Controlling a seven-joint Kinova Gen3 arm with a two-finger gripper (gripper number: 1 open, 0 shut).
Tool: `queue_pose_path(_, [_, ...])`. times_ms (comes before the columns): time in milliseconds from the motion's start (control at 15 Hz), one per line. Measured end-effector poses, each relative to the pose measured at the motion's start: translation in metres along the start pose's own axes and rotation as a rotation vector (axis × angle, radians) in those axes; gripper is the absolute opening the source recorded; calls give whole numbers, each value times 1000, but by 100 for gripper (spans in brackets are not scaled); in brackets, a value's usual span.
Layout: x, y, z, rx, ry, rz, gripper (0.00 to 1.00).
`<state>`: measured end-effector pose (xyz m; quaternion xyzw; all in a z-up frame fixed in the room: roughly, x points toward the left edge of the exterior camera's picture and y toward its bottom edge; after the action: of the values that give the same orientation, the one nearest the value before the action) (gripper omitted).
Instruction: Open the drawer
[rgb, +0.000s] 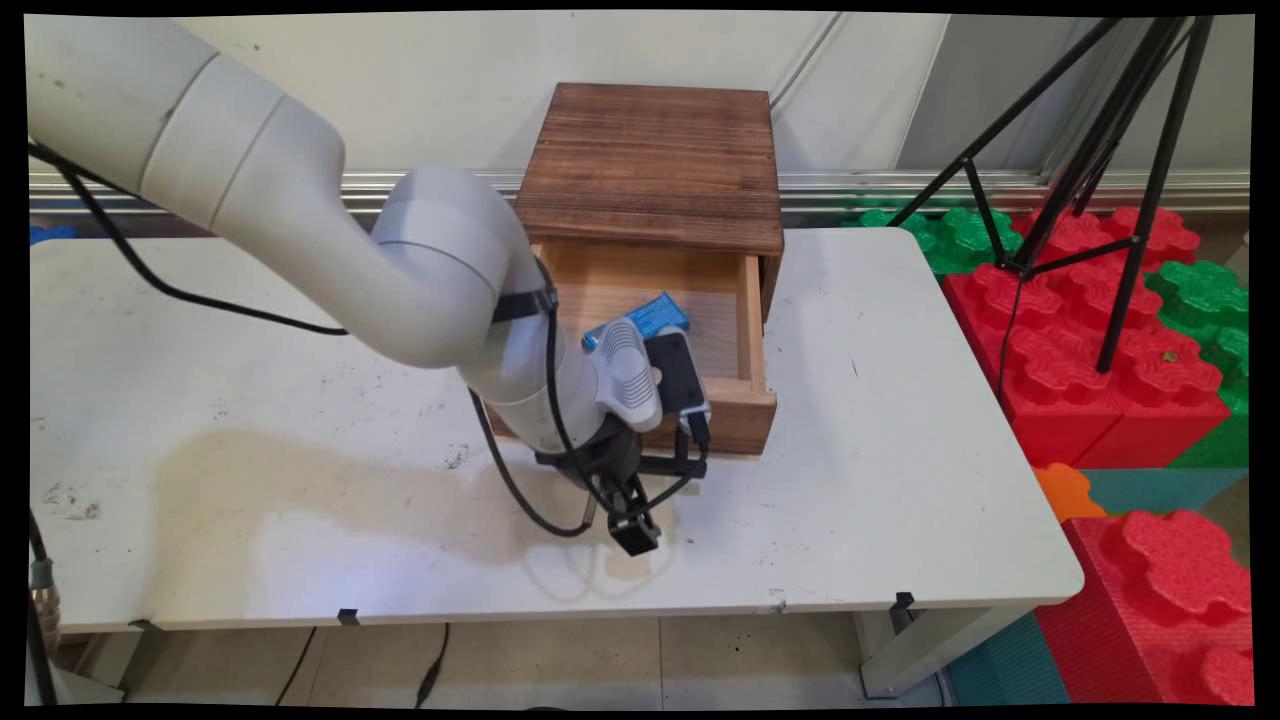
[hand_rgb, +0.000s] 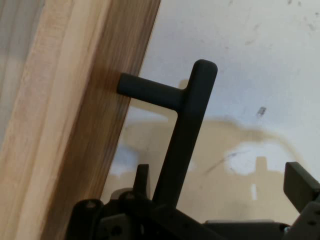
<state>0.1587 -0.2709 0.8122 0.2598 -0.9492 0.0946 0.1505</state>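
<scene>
A: Just in front of the drawer (rgb: 655, 330), low over the white surface (rgb: 880, 450), hangs the pincer (rgb: 632, 520). Its fingers stand apart: in the hand view 1 finger (hand_rgb: 300, 187) sits far off to the right and the other (hand_rgb: 141, 180) is close by the drawer's front board, with nothing clamped between them.

B: And the handle?

A: The black bar handle (hand_rgb: 187, 130) stands off the drawer front on a short post (hand_rgb: 147, 91). It runs between the 2 fingers, nearer the one by the wood. I can't tell whether either finger touches it.

B: Where does the drawer itself sit?

A: Pulled well out of the dark wooden cabinet (rgb: 650, 165), which stands at the far edge of the surface against the wall. Inside the drawer lies a small blue packet (rgb: 650, 318), partly hidden by the arm's wrist.

B: How would you expect the drawer to handle?

A: My guess: stiff and fairly light. It looks like plain wood, so it shouldn't flex or crush, and the packet adds little weight. The bar looks rigid and smooth, probably metal or hard plastic, so it may be a bit slippery under the pads.

B: Best place to hold it?

A: Across the bar, near the post, where a push or pull goes straight into the front board rather than twisting it. The cabinet looks loose on the surface, so a hard tug might drag the whole box.
</scene>
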Motion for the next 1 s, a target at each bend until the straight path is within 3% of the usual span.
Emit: queue_pose_path(1000, [-12,35,-16,-23,6,14,100])
